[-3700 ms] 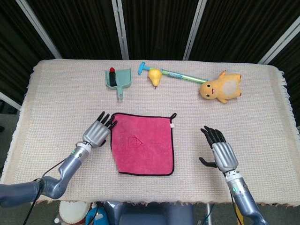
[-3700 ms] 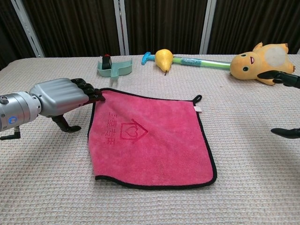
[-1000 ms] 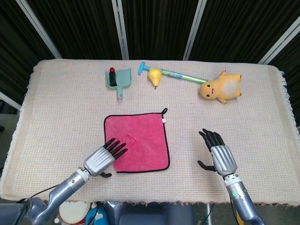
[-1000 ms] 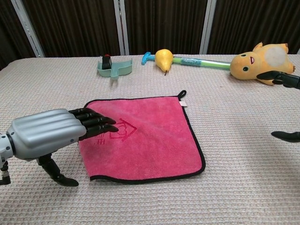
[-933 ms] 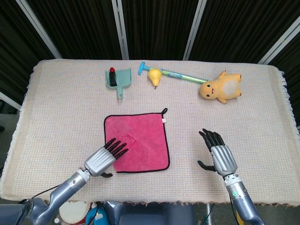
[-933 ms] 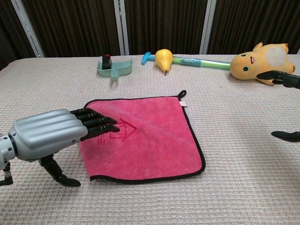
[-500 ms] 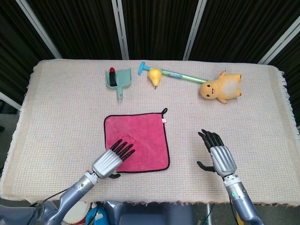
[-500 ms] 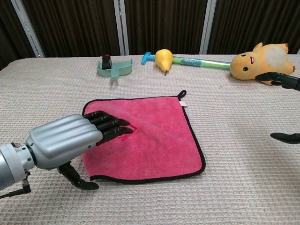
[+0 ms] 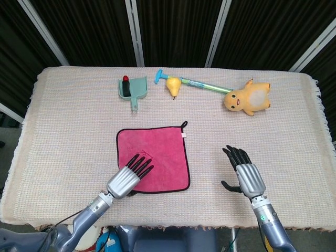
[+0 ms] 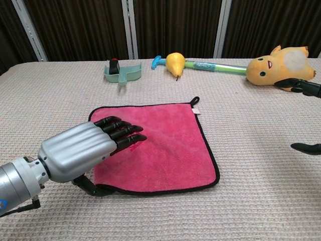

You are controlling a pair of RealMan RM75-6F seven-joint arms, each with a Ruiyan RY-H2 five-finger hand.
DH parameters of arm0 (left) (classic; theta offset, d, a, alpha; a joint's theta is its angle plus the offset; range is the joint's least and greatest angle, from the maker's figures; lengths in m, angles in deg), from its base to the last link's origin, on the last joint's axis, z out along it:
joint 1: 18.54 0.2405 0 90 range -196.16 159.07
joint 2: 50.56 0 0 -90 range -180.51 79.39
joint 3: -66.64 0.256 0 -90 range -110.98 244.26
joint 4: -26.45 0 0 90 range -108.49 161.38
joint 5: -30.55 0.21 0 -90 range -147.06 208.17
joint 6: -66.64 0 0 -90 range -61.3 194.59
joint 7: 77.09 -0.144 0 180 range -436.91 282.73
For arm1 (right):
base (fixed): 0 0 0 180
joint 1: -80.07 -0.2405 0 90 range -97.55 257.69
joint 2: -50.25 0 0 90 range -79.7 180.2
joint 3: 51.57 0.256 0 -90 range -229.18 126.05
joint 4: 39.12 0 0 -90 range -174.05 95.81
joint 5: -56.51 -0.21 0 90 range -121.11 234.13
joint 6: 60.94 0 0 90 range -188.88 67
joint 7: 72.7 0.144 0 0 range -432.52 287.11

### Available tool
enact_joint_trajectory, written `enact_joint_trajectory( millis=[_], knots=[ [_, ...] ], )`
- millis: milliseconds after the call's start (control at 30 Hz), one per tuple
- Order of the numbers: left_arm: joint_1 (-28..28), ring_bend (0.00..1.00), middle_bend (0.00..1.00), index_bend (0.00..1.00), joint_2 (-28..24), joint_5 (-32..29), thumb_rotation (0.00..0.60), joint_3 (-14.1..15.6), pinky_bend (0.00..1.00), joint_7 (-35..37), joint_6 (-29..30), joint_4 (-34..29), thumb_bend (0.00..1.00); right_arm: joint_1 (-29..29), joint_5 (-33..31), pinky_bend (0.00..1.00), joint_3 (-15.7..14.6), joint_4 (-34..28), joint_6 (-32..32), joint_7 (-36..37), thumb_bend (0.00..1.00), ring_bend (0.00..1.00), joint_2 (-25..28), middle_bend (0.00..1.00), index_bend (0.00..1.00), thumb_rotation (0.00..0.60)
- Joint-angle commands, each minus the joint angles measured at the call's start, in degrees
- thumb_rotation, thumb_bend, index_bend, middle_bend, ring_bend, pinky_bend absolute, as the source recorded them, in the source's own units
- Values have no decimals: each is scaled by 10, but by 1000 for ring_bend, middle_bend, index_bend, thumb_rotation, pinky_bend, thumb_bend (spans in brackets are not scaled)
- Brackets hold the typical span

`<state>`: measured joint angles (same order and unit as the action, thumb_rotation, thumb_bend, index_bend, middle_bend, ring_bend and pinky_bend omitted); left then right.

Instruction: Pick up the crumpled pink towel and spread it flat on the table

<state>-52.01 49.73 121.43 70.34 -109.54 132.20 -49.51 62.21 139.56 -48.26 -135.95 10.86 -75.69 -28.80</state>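
Note:
The pink towel (image 9: 157,152) (image 10: 165,145) with black trim lies spread flat on the table's middle, its hanging loop at the far right corner. My left hand (image 9: 128,178) (image 10: 85,148) is over the towel's near left part, fingers stretched out flat on the cloth, holding nothing. My right hand (image 9: 245,176) hovers open to the right of the towel, well apart from it; in the chest view only its dark fingertips (image 10: 301,85) show at the right edge.
Along the far side lie a teal dustpan (image 9: 132,88) holding a red-and-black item, a yellow pear (image 9: 173,85), a long green-and-blue toy stick (image 9: 202,83) and a yellow plush toy (image 9: 247,98). The woven table cover (image 9: 63,131) reaches all edges.
Over 3.7 s the towel moved a little left and away and squared up. My left hand went from its far left corner to its near left part, then slid slightly right. The right hand barely moved.

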Motion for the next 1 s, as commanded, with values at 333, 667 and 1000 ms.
enact_joint_trajectory(
  millis=[333,667,1000],
  knots=[
    [10,0,0,0,-23,-2,600,-14,0,16,16,1,134,1,3,0,-3,1,1,-1,278,0,-3,0,0,600],
    [18,0,0,0,-32,3,600,-21,0,17,32,10,123,2,6,0,-6,-4,2,-11,276,0,-4,0,0,600],
    [25,0,0,0,-39,7,600,-27,0,15,47,24,123,3,6,0,-5,-6,3,-11,277,0,-5,0,0,600]
  ],
)
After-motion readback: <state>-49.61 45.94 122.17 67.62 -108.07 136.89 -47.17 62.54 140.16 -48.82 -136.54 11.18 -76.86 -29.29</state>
